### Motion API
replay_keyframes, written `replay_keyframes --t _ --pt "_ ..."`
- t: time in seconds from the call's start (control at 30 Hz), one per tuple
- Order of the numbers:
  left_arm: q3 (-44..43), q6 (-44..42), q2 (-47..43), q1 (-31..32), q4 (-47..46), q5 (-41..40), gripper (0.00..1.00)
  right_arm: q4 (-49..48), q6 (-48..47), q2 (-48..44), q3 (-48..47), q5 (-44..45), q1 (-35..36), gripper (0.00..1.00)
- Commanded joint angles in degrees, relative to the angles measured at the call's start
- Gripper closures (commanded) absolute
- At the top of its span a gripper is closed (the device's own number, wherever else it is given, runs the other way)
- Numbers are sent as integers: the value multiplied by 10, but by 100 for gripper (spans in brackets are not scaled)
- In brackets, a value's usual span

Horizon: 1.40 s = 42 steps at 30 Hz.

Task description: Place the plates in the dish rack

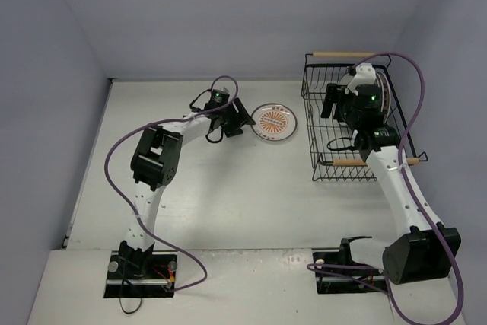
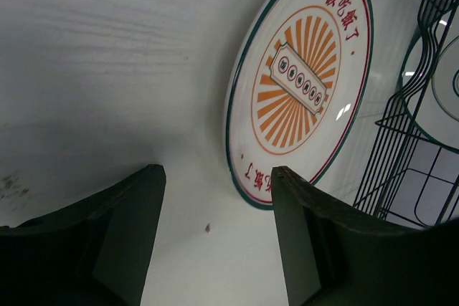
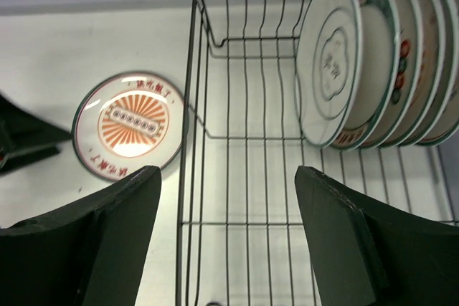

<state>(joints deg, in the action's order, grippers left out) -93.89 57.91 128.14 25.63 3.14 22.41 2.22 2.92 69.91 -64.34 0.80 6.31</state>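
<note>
One plate with an orange sunburst centre (image 1: 274,122) lies flat on the table left of the dish rack (image 1: 313,123); it also shows in the left wrist view (image 2: 301,80) and the right wrist view (image 3: 129,132). My left gripper (image 1: 245,121) is open and empty, just left of this plate (image 2: 219,177). Several plates (image 3: 373,62) stand on edge in a row at the rack's right end (image 1: 386,95). My right gripper (image 3: 226,177) is open and empty above the black wire rack (image 3: 251,170), hovering over its middle (image 1: 335,104).
The rack's wooden handles sit at its far (image 1: 342,55) and near (image 1: 358,162) ends. Grey walls close the table at the back and left. Purple cables (image 1: 415,104) loop over both arms.
</note>
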Motion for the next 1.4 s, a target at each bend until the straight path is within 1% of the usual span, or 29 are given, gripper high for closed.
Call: replay_keyframes --t 0.0,0.07,0.1,0.13,0.2,0.23,0.3,0.33,0.4,0.43,0.53,0.63,0.73,0.77,0.8,0.93,1.03,1.17,1.23,1.3,1.37 --pt "-51 26 16 14 -35 -6 40 -29 41 -42 10 -38 -1 23" --pt "-60 26 27 21 -32 -15 41 -27 46 -50 17 -44 -1 23" --pt "-67 27 40 22 -32 -18 45 -26 46 -55 21 -46 0 23" --pt "-71 33 48 22 -12 -18 47 -25 46 -57 23 -48 -1 23" --pt "-80 35 67 24 -2 -21 51 -25 43 -62 26 -53 -1 23" --pt "-79 38 71 24 -1 -22 56 -25 42 -63 28 -54 0 23" --pt "-79 42 79 25 -1 -24 61 -25 40 -67 32 -58 -1 23" --pt "-75 43 79 25 -1 -24 68 -25 41 -67 33 -61 0 23" --pt "-68 41 75 25 -6 -23 76 -25 41 -65 34 -73 0 23" --pt "-61 36 71 24 -6 -23 85 -21 42 -65 34 -78 0 24" --pt "-34 25 48 21 -2 -23 100 -3 43 -53 25 -112 2 24" --pt "2 6 1 17 -12 -24 100 1 46 -35 13 -133 9 25" --pt "62 -8 -60 -1 -25 -12 100 -2 55 -16 -1 -151 27 25" --pt "91 -10 -91 -8 -49 -8 100 -4 58 -4 -6 -157 32 25" --pt "106 -16 -107 -16 -53 -3 100 -4 61 5 -12 -173 41 25" --pt "162 -29 -180 -64 -67 37 100 -17 87 50 -38 -214 62 25" --pt "199 -35 -244 -90 -90 79 100 -51 109 80 -51 -250 67 25" --pt "244 -36 -303 -115 -125 136 100 -68 132 127 -80 -313 72 25" --pt "269 -34 -335 -123 -151 152 100 -76 138 156 -90 -348 79 25" --pt "287 -31 -354 -130 -168 172 100 -78 146 174 -105 -365 82 25" --pt "292 -33 -379 -133 -184 183 100 -92 153 195 -109 -390 87 25"
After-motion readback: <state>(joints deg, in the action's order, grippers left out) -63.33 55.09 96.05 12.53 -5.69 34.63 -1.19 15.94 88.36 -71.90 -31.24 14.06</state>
